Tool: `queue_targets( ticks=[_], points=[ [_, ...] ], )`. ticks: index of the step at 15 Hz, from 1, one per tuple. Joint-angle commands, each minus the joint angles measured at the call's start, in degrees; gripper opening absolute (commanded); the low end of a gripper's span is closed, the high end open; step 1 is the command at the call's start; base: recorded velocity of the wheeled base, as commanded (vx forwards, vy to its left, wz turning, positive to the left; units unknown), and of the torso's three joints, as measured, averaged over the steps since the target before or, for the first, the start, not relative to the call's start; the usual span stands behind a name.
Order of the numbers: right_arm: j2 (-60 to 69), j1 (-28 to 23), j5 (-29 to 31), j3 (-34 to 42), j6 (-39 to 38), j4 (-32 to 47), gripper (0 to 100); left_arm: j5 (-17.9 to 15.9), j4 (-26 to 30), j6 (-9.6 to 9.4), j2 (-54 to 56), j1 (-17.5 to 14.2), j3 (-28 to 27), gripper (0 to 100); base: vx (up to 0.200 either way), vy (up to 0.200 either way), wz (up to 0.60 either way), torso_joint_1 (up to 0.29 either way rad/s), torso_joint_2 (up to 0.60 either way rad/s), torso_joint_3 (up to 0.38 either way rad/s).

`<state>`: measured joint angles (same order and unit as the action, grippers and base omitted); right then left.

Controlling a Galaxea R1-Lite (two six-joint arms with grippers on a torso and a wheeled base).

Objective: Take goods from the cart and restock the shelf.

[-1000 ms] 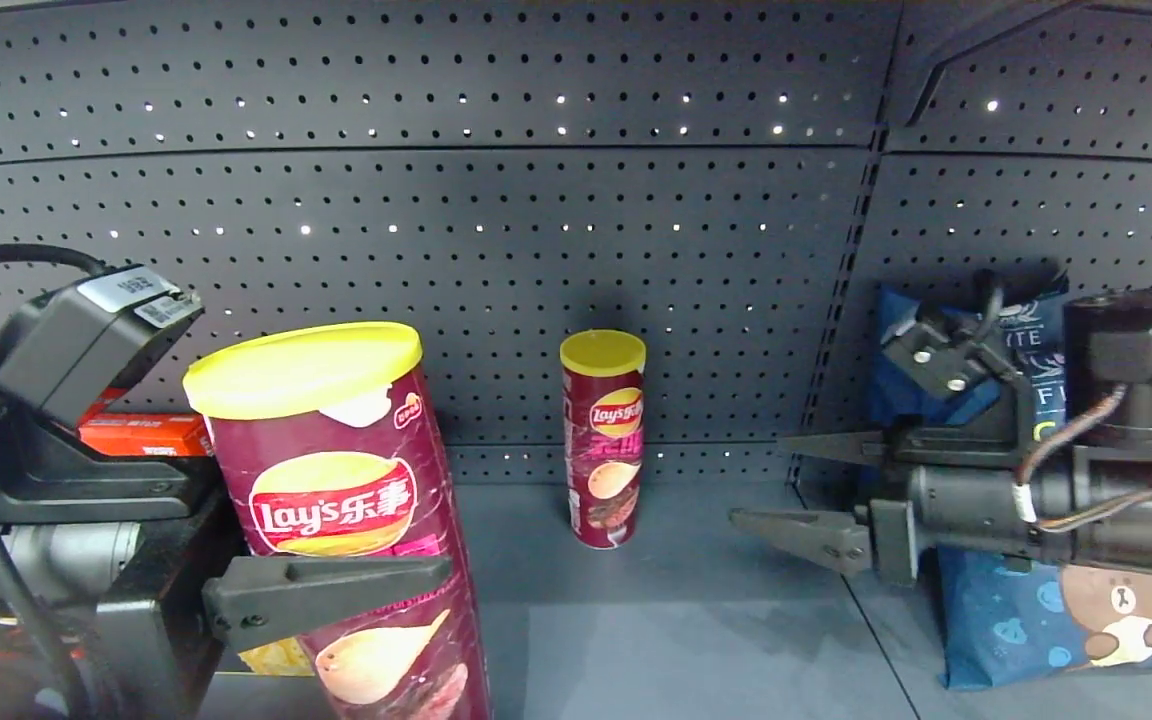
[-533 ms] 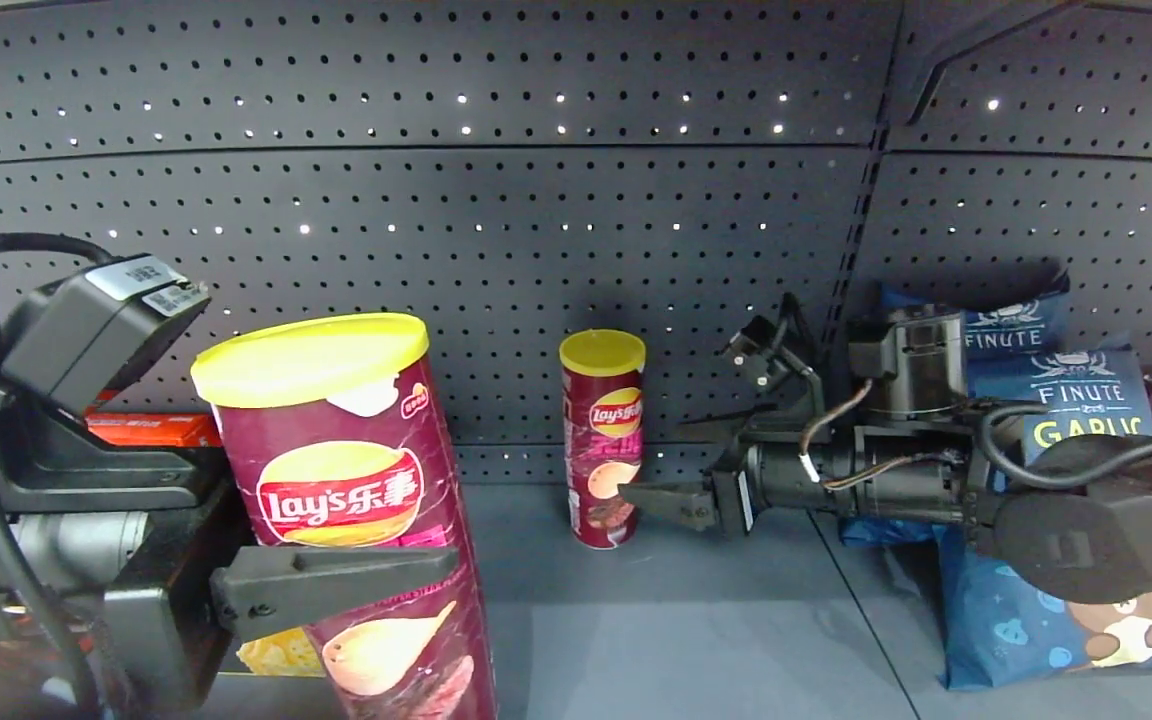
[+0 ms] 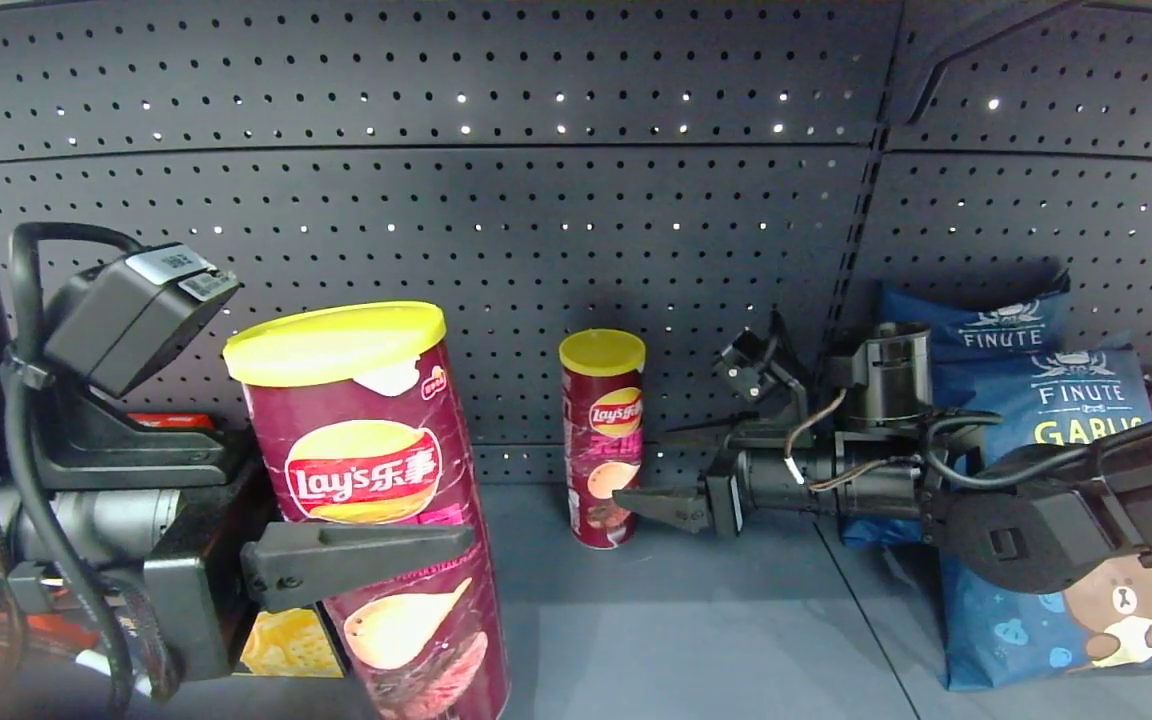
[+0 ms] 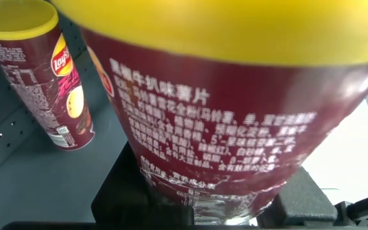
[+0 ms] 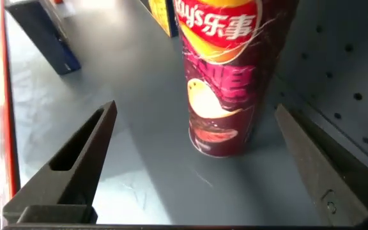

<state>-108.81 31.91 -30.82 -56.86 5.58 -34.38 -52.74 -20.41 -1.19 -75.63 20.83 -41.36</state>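
My left gripper (image 3: 414, 535) is shut on a tall maroon chips can (image 3: 366, 470) with a yellow lid, held upright low at the shelf's left front. The same held can (image 4: 222, 115) looms close in the left wrist view. A second, matching can (image 3: 603, 440) stands on the shelf floor (image 3: 696, 620) by the pegboard back wall; it is also seen as the small standing can (image 4: 40, 76) beyond the held one. My right gripper (image 3: 656, 465) is open just right of that standing can (image 5: 225, 83), with one finger (image 5: 75, 166) on each side in front of it, not touching.
Blue snack bags (image 3: 1036, 390) and a bear-print bag (image 3: 1066, 620) fill the shelf's right bay past a divider. A red box (image 3: 171, 420) and a yellow pack (image 3: 286, 640) lie behind my left arm. Open shelf floor lies between the two cans.
My right arm swung left from the blue bags until its open fingers reached the standing can. My left gripper carried its can slightly right.
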Motion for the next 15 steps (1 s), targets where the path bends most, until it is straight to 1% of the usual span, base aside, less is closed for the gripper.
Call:
queue_targets(
  ticks=[1, 5, 8, 15],
  points=[
    [-1.0, -1.2, -1.5, 0.0, 0.0, -0.9, 100, 0.0, 0.0, -0.04, -0.3, -0.1, 0.0, 0, 0.0, 0.0, 0.0, 0.0, 0.0, 0.0],
    [-4.3, -1.6, -4.7, -0.6, 0.0, -3.9, 100, 0.0, 0.0, -0.04, -0.1, -0.1, 0.1, 0, 0.0, 0.0, 0.0, 0.0, 0.0, 0.0],
    [-7.4, -1.5, -5.7, -3.5, 0.0, -4.5, 100, 0.0, 0.0, -0.04, -0.2, -0.1, -0.1, 0, 0.0, 0.0, 0.0, 0.0, 0.0, 0.0],
    [-13.0, -0.7, -5.9, -9.1, 0.0, -4.6, 100, 0.1, 0.0, 0.05, -0.6, -0.2, -0.1, 0, 0.0, 0.0, 0.0, 0.0, 0.0, 0.0]
  ],
)
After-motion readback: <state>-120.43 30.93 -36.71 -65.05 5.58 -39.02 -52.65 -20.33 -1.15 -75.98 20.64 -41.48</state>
